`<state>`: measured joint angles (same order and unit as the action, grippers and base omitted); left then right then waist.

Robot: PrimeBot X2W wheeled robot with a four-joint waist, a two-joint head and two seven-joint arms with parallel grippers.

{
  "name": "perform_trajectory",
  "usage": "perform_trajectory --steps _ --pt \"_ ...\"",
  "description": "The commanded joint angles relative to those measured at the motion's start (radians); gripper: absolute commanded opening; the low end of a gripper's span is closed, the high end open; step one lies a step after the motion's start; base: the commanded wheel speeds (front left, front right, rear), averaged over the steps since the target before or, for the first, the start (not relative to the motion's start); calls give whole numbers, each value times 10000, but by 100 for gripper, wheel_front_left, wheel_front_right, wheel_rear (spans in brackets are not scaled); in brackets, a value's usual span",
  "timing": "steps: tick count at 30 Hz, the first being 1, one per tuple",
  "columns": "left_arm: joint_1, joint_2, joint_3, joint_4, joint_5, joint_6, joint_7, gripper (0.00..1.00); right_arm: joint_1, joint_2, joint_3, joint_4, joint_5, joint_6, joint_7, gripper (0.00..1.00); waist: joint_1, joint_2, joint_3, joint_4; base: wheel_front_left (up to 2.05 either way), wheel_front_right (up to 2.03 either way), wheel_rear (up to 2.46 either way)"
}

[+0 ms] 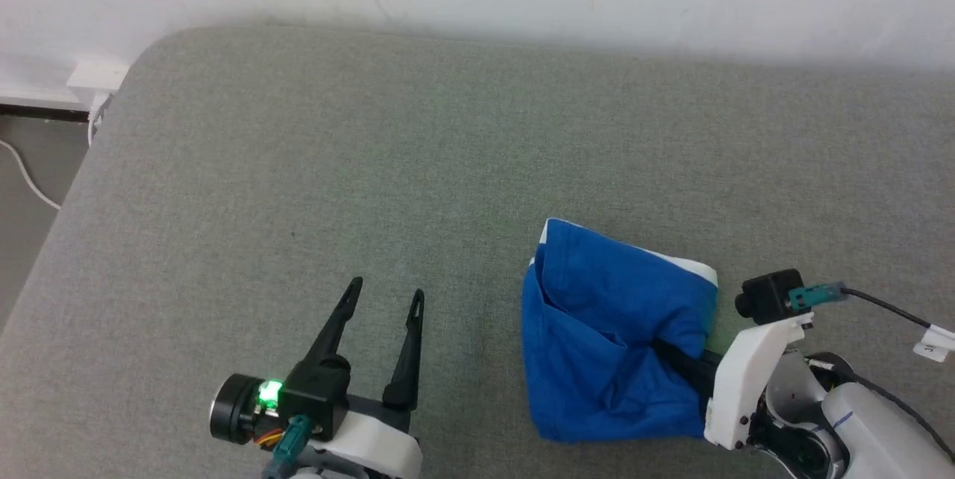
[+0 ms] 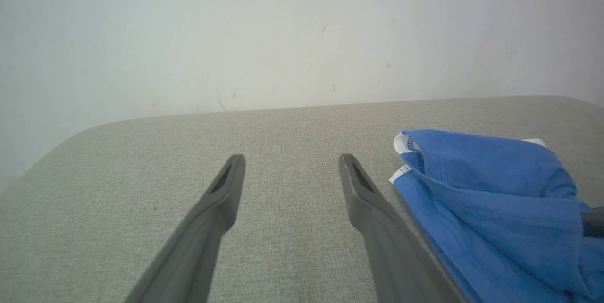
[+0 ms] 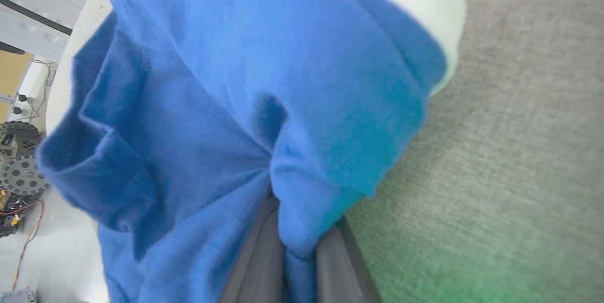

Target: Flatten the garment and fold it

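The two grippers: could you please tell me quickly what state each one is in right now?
Left gripper: open, holding nothing.
Right gripper: closed, pinching a fold of the blue shorts.

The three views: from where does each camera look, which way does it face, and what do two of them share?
Head view: on the robot's head, looking down at the grey fabric surface; left gripper open at lower left, right gripper in the garment at lower right.
Left wrist view: on the left wrist, facing along its open fingers toward the white wall; garment at right.
Right wrist view: on the right wrist, close on the garment pinched between its fingers.
Shared: all three show the garment and the grey fabric surface.
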<state>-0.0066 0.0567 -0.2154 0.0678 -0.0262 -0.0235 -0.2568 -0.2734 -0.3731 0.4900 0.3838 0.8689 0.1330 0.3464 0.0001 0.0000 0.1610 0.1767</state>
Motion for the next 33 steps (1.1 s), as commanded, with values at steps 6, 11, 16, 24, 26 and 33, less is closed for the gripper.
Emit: perform_trajectory --steps 6,11,16,24,26,33 --pt "-20 -48 -232 57 38 31 -49 100 -583 -640 788 108 -819 -23 -456 0 -1 0 -347 -558 0 0 0" --pt "1 -56 -637 29 -2 37 -49 100 -1304 -1534 1671 -566 -1627 -23 48 0 -1 0 -371 -1540 0 0 0" --pt "-196 -61 -1291 -21 -46 55 -49 100 -2333 -3002 2817 -1406 -2450 -23 920 0 -1 0 35 -2834 0 0 0" --pt "-1058 -63 -1931 -107 67 68 -49 100 -3920 -5076 3988 -1595 -2921 -23 849 0 -1 0 1363 -4347 0 0 0" --pt "-1262 -56 -1985 -185 137 9 -49 100 -4187 -5360 4031 -1312 -3006 -23 502 0 -1 0 1725 -4523 0 0 0" --pt "-1977 60 -2096 -907 240 -286 -49 100 -4665 -5563 3659 565 -3327 -23 -1261 0 -1 0 2935 -4506 0 0 0"
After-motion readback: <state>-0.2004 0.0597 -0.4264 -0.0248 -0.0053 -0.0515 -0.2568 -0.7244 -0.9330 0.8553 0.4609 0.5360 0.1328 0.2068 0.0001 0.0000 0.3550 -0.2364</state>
